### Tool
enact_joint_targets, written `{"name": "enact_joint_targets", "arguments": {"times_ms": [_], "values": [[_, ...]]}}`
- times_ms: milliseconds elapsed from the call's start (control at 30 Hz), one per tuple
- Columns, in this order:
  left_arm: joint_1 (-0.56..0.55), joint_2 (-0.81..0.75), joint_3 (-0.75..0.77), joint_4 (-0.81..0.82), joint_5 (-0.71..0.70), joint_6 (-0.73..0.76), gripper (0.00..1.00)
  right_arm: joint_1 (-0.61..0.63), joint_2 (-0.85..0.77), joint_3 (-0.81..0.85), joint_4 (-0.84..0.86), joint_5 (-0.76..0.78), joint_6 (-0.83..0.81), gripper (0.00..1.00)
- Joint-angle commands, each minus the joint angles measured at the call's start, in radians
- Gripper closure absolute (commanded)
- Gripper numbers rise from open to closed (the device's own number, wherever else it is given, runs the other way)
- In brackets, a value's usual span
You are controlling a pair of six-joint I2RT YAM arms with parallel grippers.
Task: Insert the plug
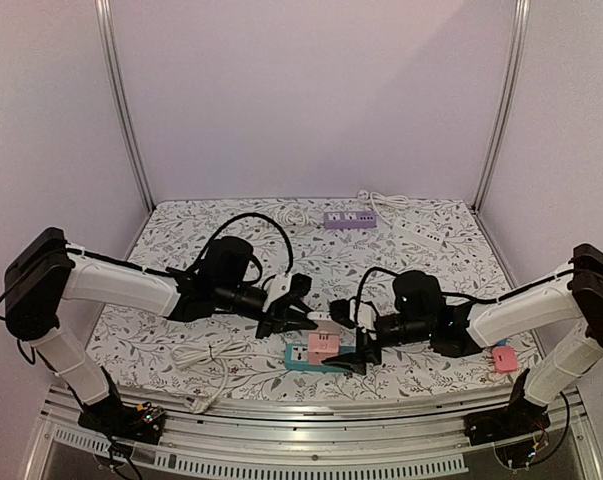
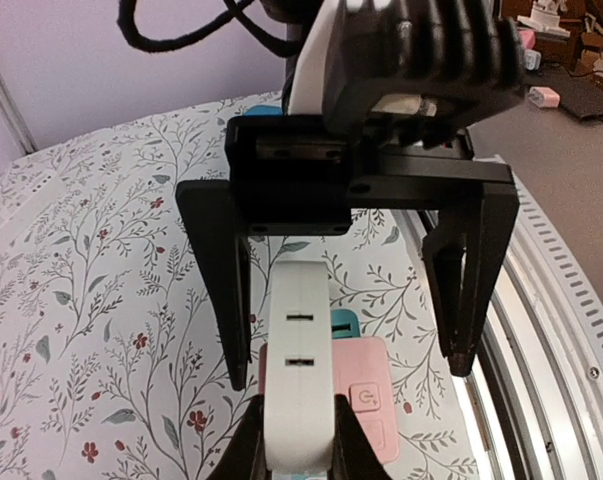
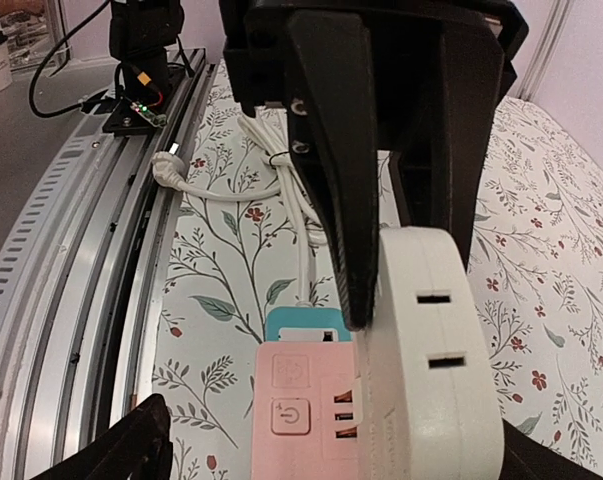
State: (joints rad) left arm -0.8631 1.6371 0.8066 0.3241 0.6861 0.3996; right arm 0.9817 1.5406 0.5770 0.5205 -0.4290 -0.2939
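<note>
A white plug block (image 2: 299, 360) with two slots on its face is pinched between my left gripper's (image 2: 294, 445) fingers. It hangs over a pink socket block (image 2: 366, 400) that has a power button and sits on a teal strip (image 1: 299, 362). I cannot tell whether the plug is seated. In the right wrist view the plug (image 3: 431, 380) covers the right part of the pink block (image 3: 301, 410). My right gripper (image 2: 349, 372) is open, its fingers wide on either side of the plug. In the top view the left gripper (image 1: 299, 315) and the right gripper (image 1: 353, 350) meet over the pink block (image 1: 323, 347).
A purple power strip (image 1: 350, 219) and a white one (image 1: 426, 235) lie at the back. A coiled white cable (image 1: 206, 358) lies at the front left. A small pink item (image 1: 505, 359) lies at the front right. A metal rail (image 1: 311, 425) runs along the near edge.
</note>
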Motion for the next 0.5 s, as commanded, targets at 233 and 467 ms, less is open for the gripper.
{"name": "enact_joint_targets", "arguments": {"times_ms": [233,467], "values": [[0.013,0.016,-0.020,-0.064,-0.005,-0.003,1.00,0.001,-0.185,0.021,-0.210,0.020,-0.029,0.34],[0.003,0.012,-0.040,-0.039,-0.002,-0.027,1.00,-0.001,-0.175,0.051,-0.231,0.018,-0.020,0.58]]}}
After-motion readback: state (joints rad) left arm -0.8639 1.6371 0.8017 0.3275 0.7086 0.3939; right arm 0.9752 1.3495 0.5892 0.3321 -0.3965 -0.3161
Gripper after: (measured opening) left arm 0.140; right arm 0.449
